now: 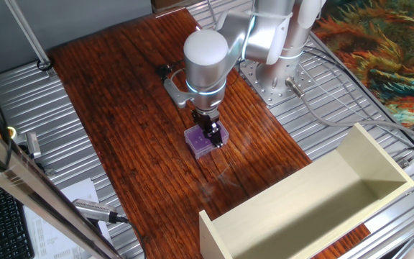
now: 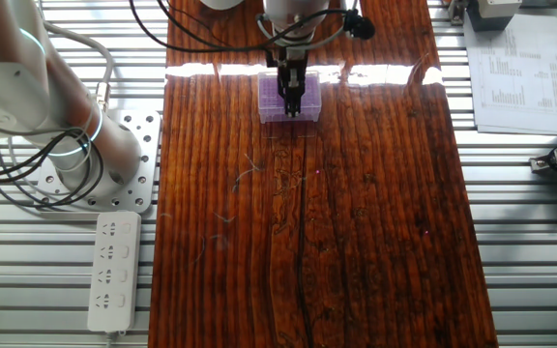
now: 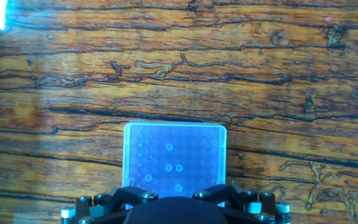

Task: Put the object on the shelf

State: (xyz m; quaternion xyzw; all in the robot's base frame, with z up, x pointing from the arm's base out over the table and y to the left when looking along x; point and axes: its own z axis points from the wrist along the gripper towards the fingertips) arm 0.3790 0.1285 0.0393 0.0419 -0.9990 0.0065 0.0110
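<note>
The purple box [image 1: 202, 139] lies flat on the dark wooden table, pale dots on its top. It also shows in the other fixed view [image 2: 271, 98] and in the hand view [image 3: 174, 155]. My gripper [image 1: 213, 136] stands upright directly over the box, with its fingertips down at the box's top near one edge. In the other fixed view the fingers [image 2: 291, 95] look narrow and close together over the box's middle. The hand view hides the fingertips behind the gripper body. The cream shelf [image 1: 315, 208] lies open-topped at the front right, far from the box.
The arm's base [image 1: 275, 72] is bolted to the metal frame behind the table. A power strip [image 2: 112, 269] and cables lie on the slatted metal at one side, with papers [image 2: 518, 72] at the other. The wooden table [image 2: 356, 222] is bordered by metal slats.
</note>
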